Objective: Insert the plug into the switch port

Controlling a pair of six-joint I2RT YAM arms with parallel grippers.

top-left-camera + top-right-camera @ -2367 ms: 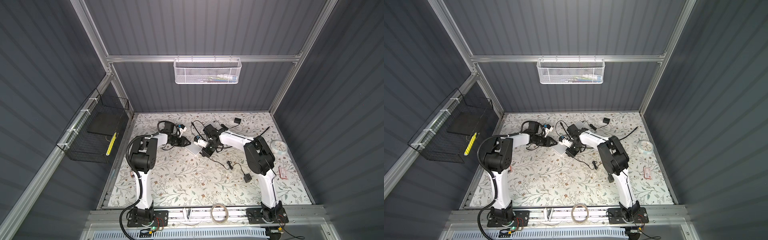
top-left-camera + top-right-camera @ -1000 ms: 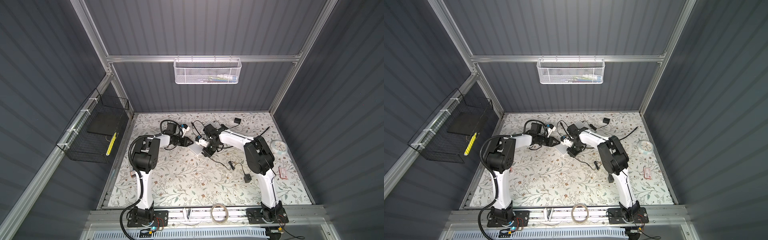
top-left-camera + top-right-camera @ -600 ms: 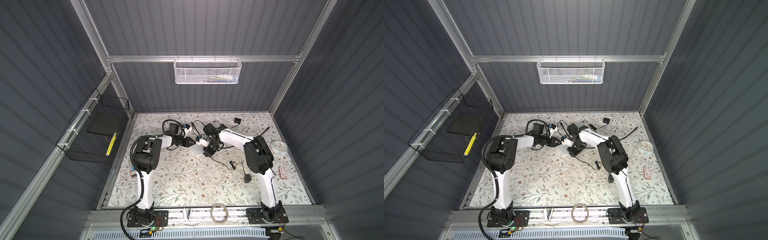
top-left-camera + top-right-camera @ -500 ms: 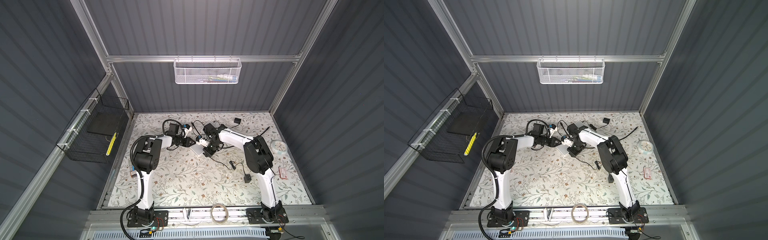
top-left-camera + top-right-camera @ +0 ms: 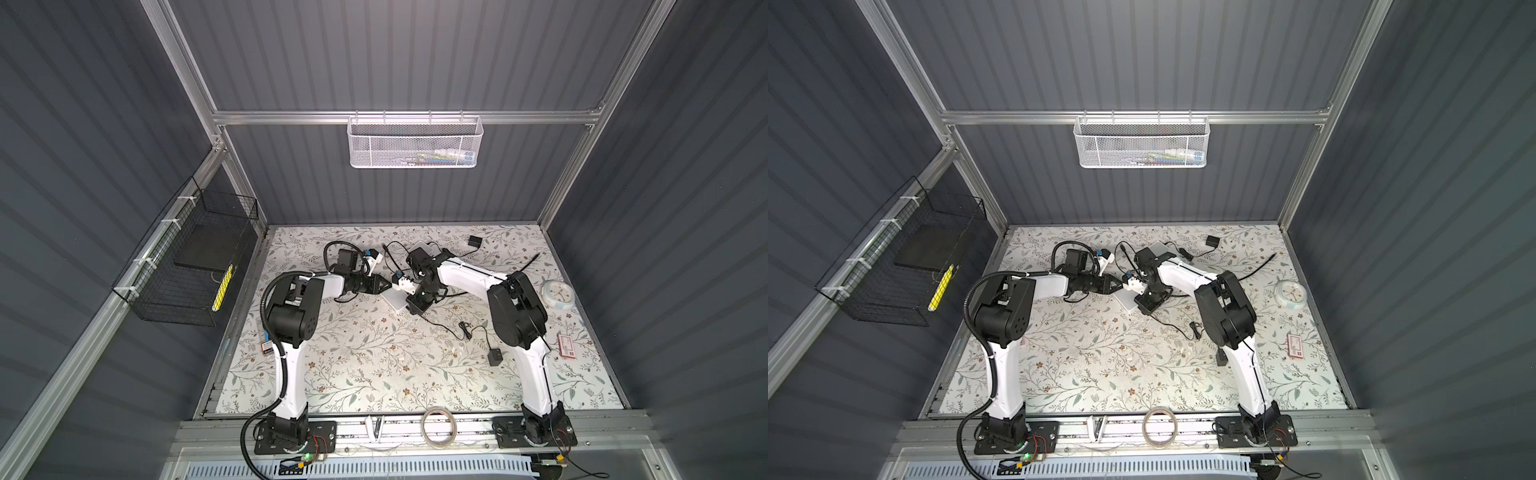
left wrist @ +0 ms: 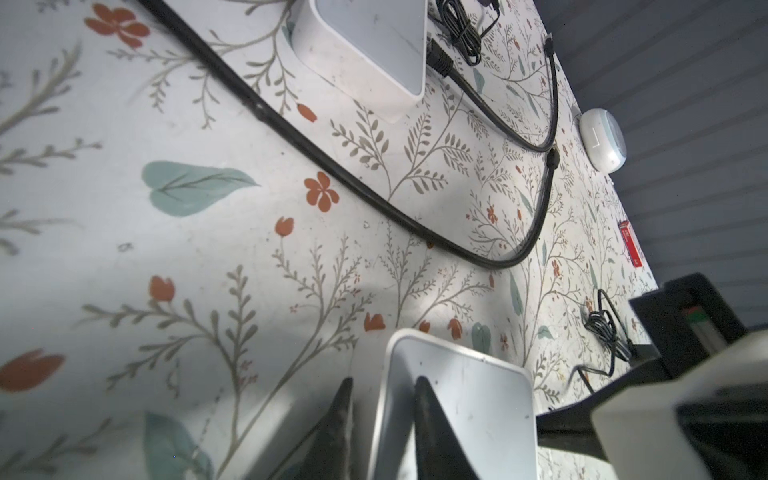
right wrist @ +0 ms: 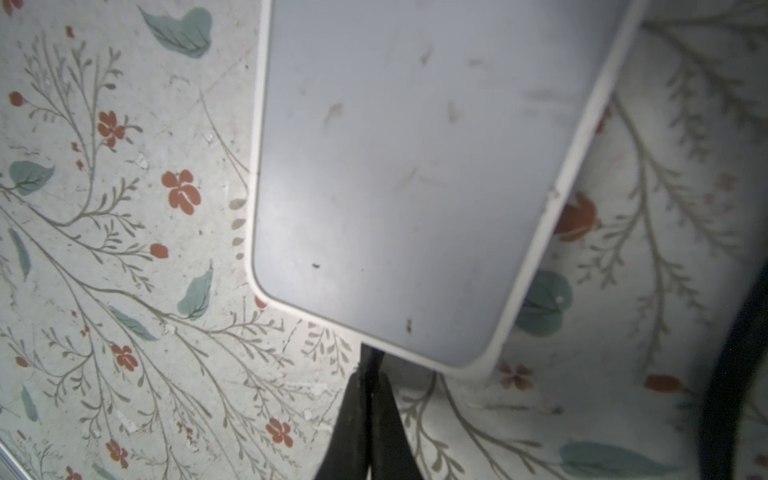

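Gripping on both sides. Left gripper (image 5: pixel 384 286) comes in from the left and is clamped on the switch (image 5: pixel 397 300). Left wrist view shows its fingers (image 6: pixel 428 419) straddling one edge of that white box: one on the top face, one outside the wall.

Right gripper (image 5: pixel 415 306) comes in from the far side. In the right wrist view it is pinched tight on the plug (image 7: pixel 370 359), a thin black piece poking out between the tips. Plug tip touches the switch's short edge, near the middle. Cannot tell if it is seated in a port: the port face is hidden from every view.

Switch sits mid-back on the mat (image 5: pixel 374 365), between the two grippers and skewed to the mat's edges. Cannot tell if it lies flat.

Other stuff:
- thin cord (image 5: pixel 440 326) runs across the mat from beside the right gripper toward a black adapter (image 5: pixel 494 357)
- thick black cable (image 6: pixel 374 199) curves across the mat, beyond the switch in the left wrist view
- second white box (image 5: pixel 422 249) further back, apart from the switch
- round clock (image 5: pixel 558 294) and red card (image 5: pixel 566 345) near the right edge
- tape roll (image 5: pixel 438 426) on the front rail
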